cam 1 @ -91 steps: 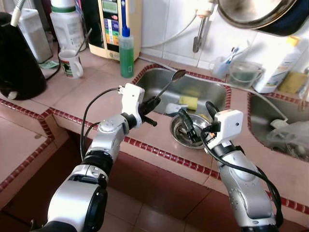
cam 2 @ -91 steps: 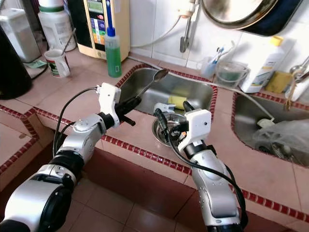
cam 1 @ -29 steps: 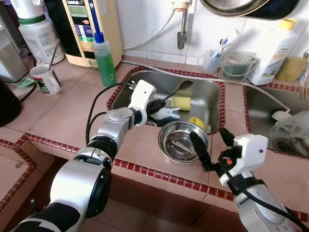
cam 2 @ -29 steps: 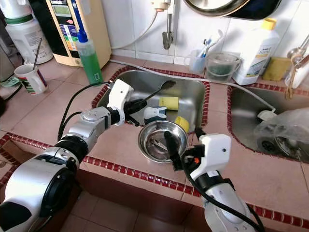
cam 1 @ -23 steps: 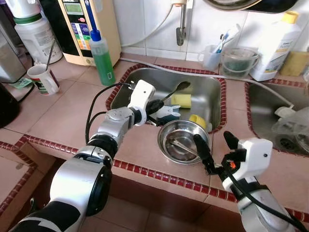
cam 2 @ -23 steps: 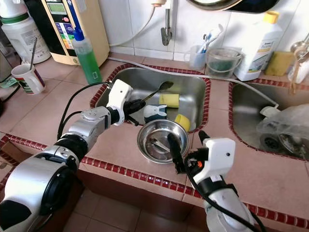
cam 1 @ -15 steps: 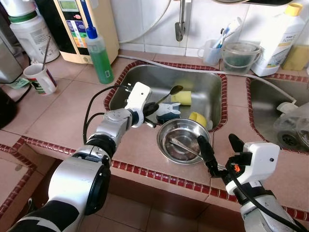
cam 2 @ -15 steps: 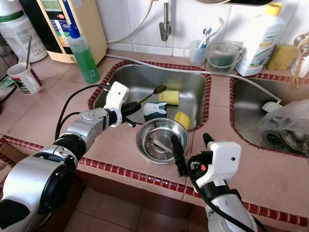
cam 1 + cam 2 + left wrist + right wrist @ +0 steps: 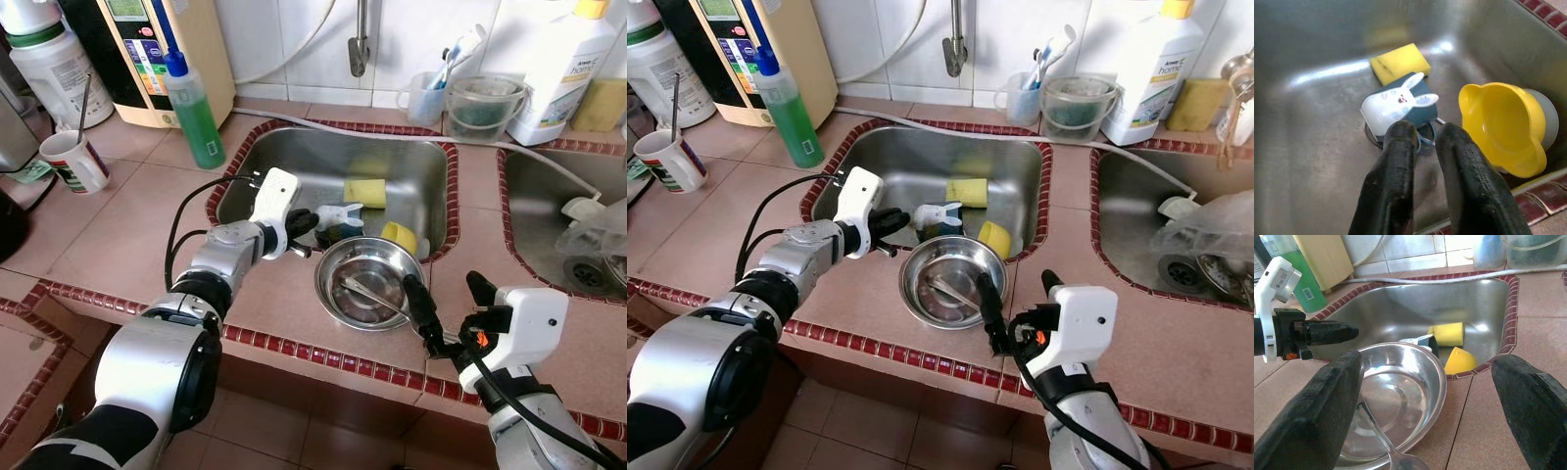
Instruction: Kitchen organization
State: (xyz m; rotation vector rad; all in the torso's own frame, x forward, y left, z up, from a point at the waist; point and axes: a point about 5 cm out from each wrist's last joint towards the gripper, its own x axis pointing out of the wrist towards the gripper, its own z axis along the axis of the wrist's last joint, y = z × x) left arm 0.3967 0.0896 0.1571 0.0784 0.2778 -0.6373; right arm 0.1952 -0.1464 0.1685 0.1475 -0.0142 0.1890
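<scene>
Left wrist view looks down past the left gripper (image 9: 1422, 134), whose two black fingers stand slightly apart with nothing between them, into the steel sink (image 9: 1312, 147): a blue cup with a white rabbit face (image 9: 1396, 105) lies on the basin floor just beyond the fingertips, a yellow sponge (image 9: 1400, 62) behind it, and a yellow cup (image 9: 1501, 127) against the sink's near wall. Head views add what this one leaves out: the steel bowl (image 9: 367, 284) sits on the tiled counter (image 9: 127, 225) at the sink's front edge, a spoon (image 9: 372, 294) lying inside it. Right wrist view shows the right gripper (image 9: 1440, 401) spread wide and empty on either side of the bowl's near rim. A green soap bottle (image 9: 193, 103) stands at the sink's back left corner.
</scene>
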